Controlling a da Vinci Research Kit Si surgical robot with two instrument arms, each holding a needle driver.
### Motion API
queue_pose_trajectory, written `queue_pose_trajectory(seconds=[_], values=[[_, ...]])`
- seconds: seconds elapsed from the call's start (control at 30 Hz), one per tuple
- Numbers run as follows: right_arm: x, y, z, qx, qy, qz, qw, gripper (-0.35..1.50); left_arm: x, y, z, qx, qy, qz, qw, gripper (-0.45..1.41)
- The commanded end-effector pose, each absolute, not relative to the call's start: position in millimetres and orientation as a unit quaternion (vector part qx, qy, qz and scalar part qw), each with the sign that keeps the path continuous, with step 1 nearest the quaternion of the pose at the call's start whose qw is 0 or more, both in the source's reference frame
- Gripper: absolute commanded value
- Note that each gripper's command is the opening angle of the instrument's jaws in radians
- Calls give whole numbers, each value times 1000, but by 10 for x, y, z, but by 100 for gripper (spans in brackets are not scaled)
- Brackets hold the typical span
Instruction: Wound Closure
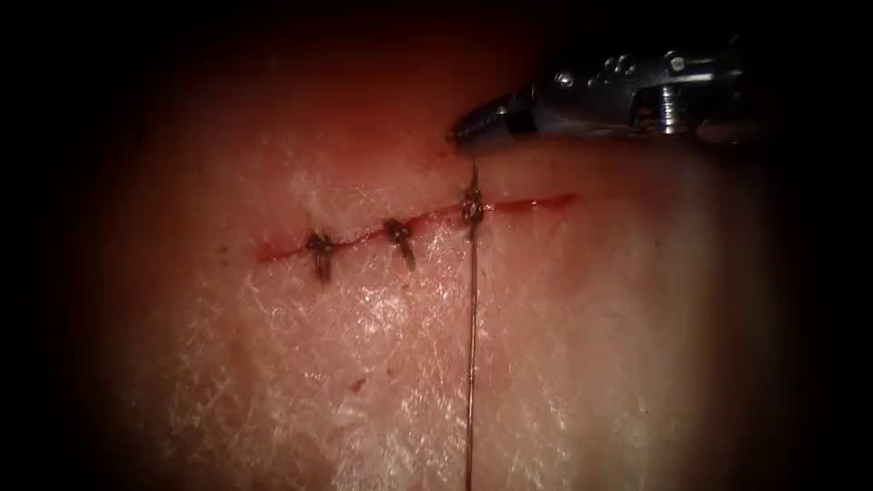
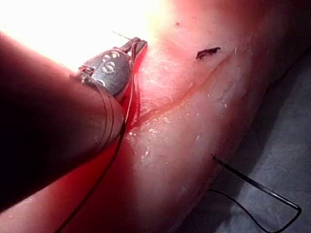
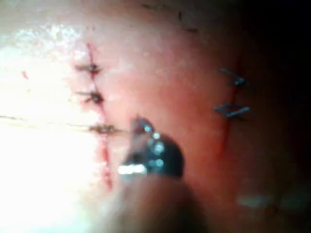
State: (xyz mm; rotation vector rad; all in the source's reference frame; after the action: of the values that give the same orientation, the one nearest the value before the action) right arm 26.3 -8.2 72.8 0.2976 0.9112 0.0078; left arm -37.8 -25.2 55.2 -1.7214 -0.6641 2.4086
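While R tool (image 1: 455, 135) fingers clenched on thread (image 1: 472, 364) above cut (image 1: 536, 202), L tool (image 2: 133, 48) fingers' state unclear.

The thread (image 1: 471, 364) runs off the endoscope's lower edge — its far end (and any needle) unseen.

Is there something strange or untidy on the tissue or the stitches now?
Nothing stands out. Three knots sit along the cut; the thread runs straight down from the third knot. The right pincer hovers just above it, holding the thread's short tail.

Taut thread (image 1: 471, 345) through third knot (image 1: 471, 209)
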Motion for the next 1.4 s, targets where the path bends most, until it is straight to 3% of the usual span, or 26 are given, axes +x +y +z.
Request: queue_pose_trajectory(seconds=[0.03,0.83,0.9,0.93,1.0,1.03,1.07,1.1,1.23,1.4], values=[[271,-84,734,142,440,1,887,-35,-384,-266,558,-566,-225,791,54,-45],[269,-78,726,106,449,11,887,-35,-386,-265,548,-564,-244,787,64,-45],[264,-76,722,95,450,26,888,-27,-385,-255,544,-565,-239,787,65,-45],[260,-76,719,90,453,37,886,-3,-384,-246,541,-566,-235,788,65,-45],[250,-78,713,85,462,61,881,24,-381,-222,532,-569,-222,789,64,-45],[239,-83,704,78,470,85,875,64,-377,-200,523,-572,-213,790,64,-45],[239,-83,704,78,470,85,875,64,-377,-200,523,-572,-213,790,64,-45],[234,-87,700,77,472,96,873,79,-374,-184,517,-573,-204,791,64,-45],[209,-118,682,63,488,126,861,86,-359,-126,486,-577,-176,795,63,-45],[211,-156,666,48,513,144,845,74,-343,-75,455,-578,-157,799,55,-45]])
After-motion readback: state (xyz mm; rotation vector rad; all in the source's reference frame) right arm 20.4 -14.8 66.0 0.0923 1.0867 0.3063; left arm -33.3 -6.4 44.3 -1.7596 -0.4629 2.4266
